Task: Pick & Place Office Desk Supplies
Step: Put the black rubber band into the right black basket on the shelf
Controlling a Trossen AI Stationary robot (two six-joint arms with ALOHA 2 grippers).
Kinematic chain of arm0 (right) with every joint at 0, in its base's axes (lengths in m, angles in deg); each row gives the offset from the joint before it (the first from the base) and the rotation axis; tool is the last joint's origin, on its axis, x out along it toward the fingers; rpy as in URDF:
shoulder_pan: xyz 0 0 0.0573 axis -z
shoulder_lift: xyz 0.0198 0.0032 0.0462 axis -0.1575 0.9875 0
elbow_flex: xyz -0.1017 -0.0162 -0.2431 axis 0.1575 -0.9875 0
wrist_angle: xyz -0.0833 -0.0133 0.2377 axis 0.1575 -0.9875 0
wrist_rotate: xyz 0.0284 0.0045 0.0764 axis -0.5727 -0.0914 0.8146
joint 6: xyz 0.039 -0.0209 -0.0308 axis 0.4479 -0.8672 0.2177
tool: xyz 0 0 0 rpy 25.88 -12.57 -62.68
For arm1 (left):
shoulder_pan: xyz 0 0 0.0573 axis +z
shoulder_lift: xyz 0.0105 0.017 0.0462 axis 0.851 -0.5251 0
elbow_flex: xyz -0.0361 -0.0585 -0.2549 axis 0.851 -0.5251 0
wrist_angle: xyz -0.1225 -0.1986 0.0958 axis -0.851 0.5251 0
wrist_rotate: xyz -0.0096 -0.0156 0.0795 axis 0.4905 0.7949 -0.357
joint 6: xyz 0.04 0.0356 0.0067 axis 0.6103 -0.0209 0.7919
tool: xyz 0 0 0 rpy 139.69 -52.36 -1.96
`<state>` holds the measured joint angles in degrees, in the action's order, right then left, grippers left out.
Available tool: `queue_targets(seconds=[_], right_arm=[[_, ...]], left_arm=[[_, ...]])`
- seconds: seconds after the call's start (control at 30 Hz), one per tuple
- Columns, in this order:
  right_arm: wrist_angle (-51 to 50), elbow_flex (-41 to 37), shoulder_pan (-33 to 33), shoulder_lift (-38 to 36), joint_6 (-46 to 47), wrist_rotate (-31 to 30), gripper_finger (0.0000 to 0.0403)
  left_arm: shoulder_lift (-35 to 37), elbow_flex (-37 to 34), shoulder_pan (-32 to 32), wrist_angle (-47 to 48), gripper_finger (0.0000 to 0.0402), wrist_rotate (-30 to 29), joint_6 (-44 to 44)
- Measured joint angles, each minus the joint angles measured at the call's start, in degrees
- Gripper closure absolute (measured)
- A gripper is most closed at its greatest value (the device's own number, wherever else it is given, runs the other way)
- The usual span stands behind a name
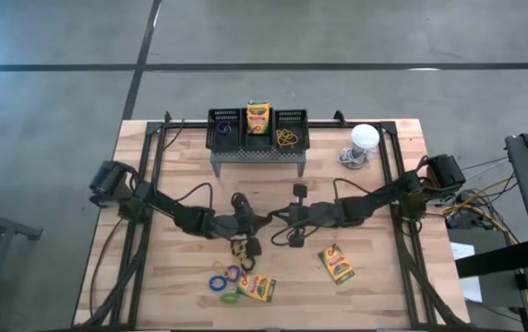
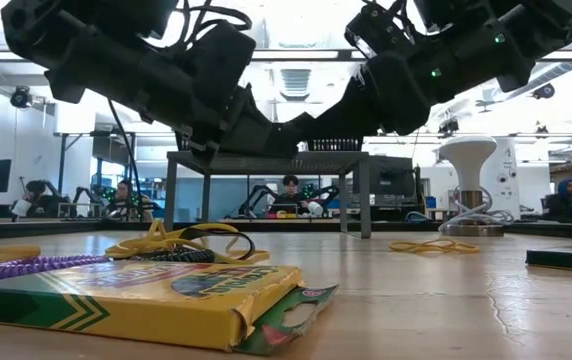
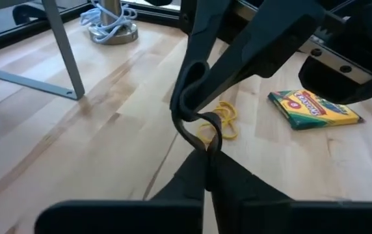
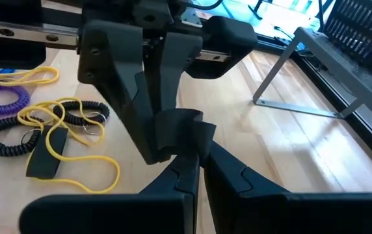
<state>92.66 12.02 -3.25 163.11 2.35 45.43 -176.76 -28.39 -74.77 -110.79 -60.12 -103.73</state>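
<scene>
Both grippers meet above the table's middle, each shut on one black elastic loop (image 3: 187,120) (image 4: 187,125) held between them. My left gripper (image 3: 207,151) (image 1: 253,224) comes from the table's left, my right gripper (image 4: 196,164) (image 1: 282,222) from its right. Below them lie yellow bands (image 4: 75,146) and black coiled loops (image 4: 4,140). Purple, blue, yellow and green loops (image 1: 222,277) lie near the front edge. Crayon boxes lie flat at the front (image 1: 257,288) and front right (image 1: 337,265); another stands in the middle mesh bin (image 1: 258,118). My left gripper pinches the black loop's lower bend (image 3: 211,136) between its two fingertips, coming roughly level from the table's left. The loop is lifted clear of the table and runs up to the other gripper. My right gripper pinches the loop's other end (image 4: 192,144) between its two fingertips, level from the table's right. The band is folded and bunched just above the fingers, clear of the table.
Three black mesh bins (image 1: 223,129) sit in a row on the grey perforated stand (image 1: 258,157) at the far edge; the outer bins hold a purple loop and a yellow loop (image 1: 287,138). A white round-topped object (image 1: 364,140) stands far right. Bare wood lies left and right.
</scene>
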Motion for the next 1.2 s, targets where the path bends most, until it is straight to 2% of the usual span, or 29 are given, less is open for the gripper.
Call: queue_targets(seconds=[0.33, 0.53, 0.7, 0.77, 0.87, 0.93, 1.0, 1.1, 1.2], right_arm=[[-3.4, 0.0, 0.0, -0.1, 0.6, 0.8, 0.0383], [-11.2, 1.5, 0.9, -0.1, 3.0, 1.4, 0.0309], [-12.6, 1.8, 1.3, -0.1, 0.8, -3.2, 0.0244], [-12.5, 1.8, 1.2, -0.1, 0.4, -4.3, 0.0229], [-12.1, 1.8, 1.2, -0.1, 0.3, -4.5, 0.0217], [-12.0, 1.8, 1.3, -0.1, 0.3, -4.6, 0.0215], [-11.9, 1.8, 1.3, -0.1, 0.3, -4.6, 0.0214], [-11.8, 2.0, 1.2, -0.1, 0.3, -4.5, 0.0215], [-11.2, 2.0, 1.2, -0.1, 0.3, -4.5, 0.0218]], left_arm=[[0.1, 0.0, -0.4, 7.3, 0.0398, -5.4, -3.7], [2.4, 0.0, -0.5, 13.7, 0.0399, -6.1, -6.3], [11.7, 0.0, -2.1, 24.3, 0.0399, -11.0, -7.6], [17.6, 0.0, -3.1, 27.6, 0.0399, -13.9, -6.8], [27.1, 0.0, -2.5, 31.6, 0.0399, -14.2, -3.0], [33.4, 0.0, -0.1, 33.2, 0.04, -13.1, -0.3], [39.2, 0.0, 4.4, 35.3, 0.04, -9.6, 2.3], [44.7, 0.0, 13.9, 37.0, 0.04, -1.1, 4.8], [46.0, 0.1, 26.4, 37.6, 0.04, 9.4, 5.2]])
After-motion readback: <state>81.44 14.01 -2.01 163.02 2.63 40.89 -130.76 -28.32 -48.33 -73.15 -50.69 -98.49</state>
